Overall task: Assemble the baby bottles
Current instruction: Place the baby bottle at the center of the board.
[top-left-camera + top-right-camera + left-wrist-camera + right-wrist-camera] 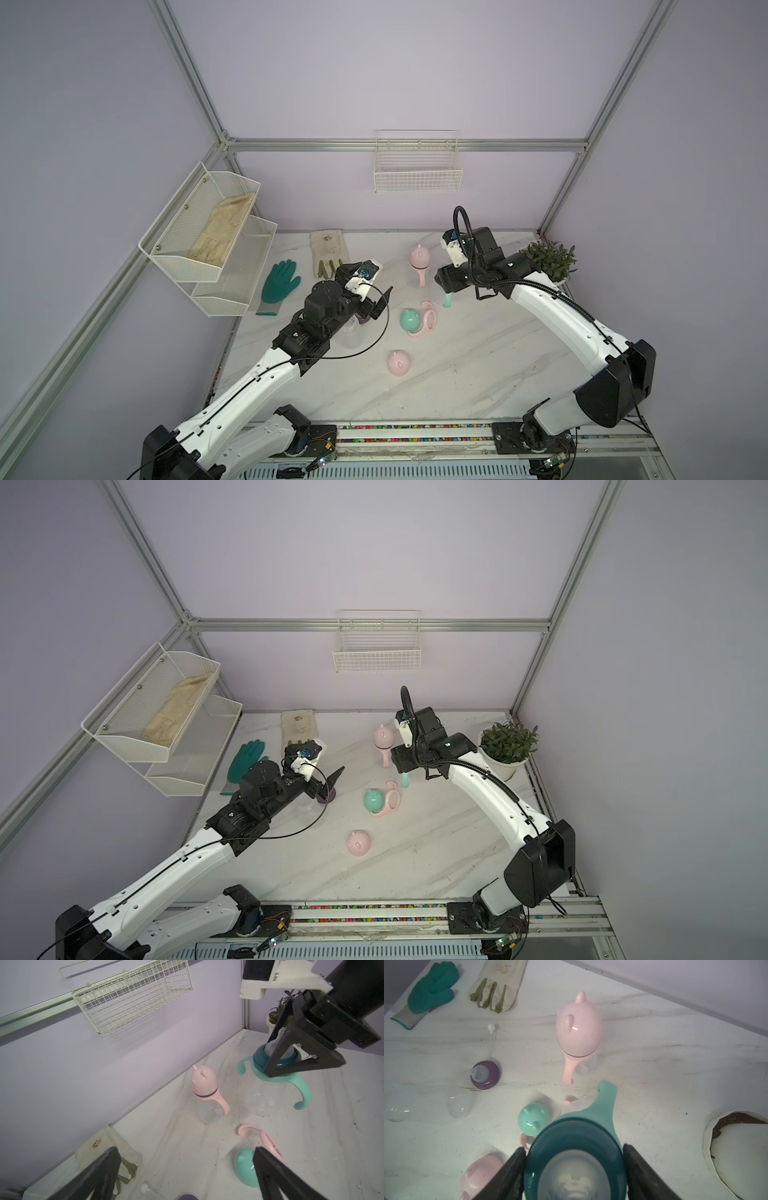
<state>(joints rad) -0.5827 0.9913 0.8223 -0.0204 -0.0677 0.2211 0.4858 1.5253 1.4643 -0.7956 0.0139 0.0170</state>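
The right gripper [574, 1159] is partly closed, its two black fingers pressed on either side of the dark teal collar [577, 1136] of the mint bottle [264, 1095]; that bottle is upright just right of the middle of the marble table [478, 374], though I cannot tell whether its base touches the top; the left gripper [185, 1157] gapes wide and holds nothing, hovering left of the middle.

Three bottles: the mint one, clear-bodied, with two mint handles and no cap; a pink bottle [419, 262], capped and standing just beyond it, slightly left; a bare clear bottle body [425, 1101] lying on its side at the left. Three eared dome caps: one on the pink bottle, a loose mint cap [410, 320] mid-table, a loose pink cap [399, 363] nearer. One loose pink handle ring [430, 320] touches the mint cap; one purple collar [485, 1075] with its nipple lies beside the clear body; one thin straw [491, 1034] lies beyond it.

In both top views the mint bottle is mostly hidden behind the right gripper, only a handle showing; the clear body lies half under the left arm.
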